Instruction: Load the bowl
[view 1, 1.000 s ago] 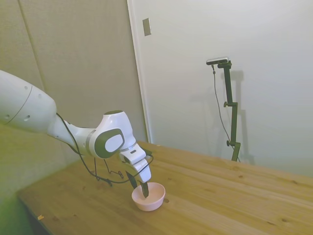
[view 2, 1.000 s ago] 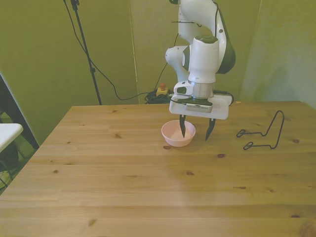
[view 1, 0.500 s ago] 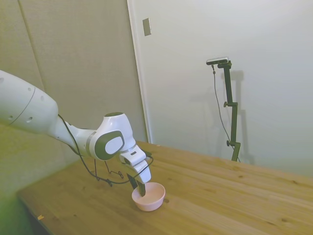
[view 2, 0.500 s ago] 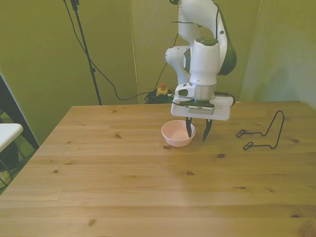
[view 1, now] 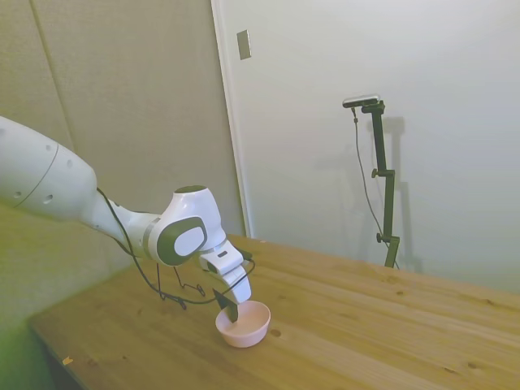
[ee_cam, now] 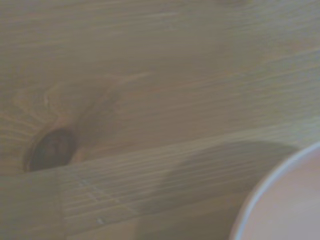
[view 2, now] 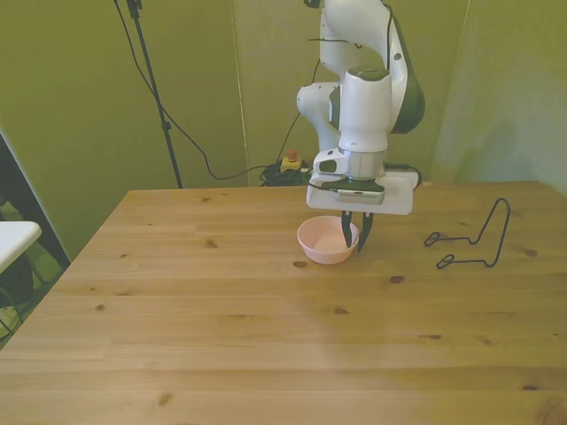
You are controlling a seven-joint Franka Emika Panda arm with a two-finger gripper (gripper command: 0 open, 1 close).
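The bowl (view 2: 328,242) is small, round and pale pink, with smooth plain sides and a thin rim, and it sits upright on the wooden table (view 2: 266,336) toward the far side, a little right of the middle in the front view. Nothing shows inside it but its own pink hollow. The gripper (view 2: 351,239) points straight down with its dark fingers drawn together, pinching the bowl's rim on the front view's right, one finger inside the wall and one outside. The wrist view shows a curve of that rim (ee_cam: 280,200), out of focus, beside a dark knot in the pale planks. To the front view's right, well apart from the bowl, a thin black wire rack (view 2: 474,239) stands on the tabletop.
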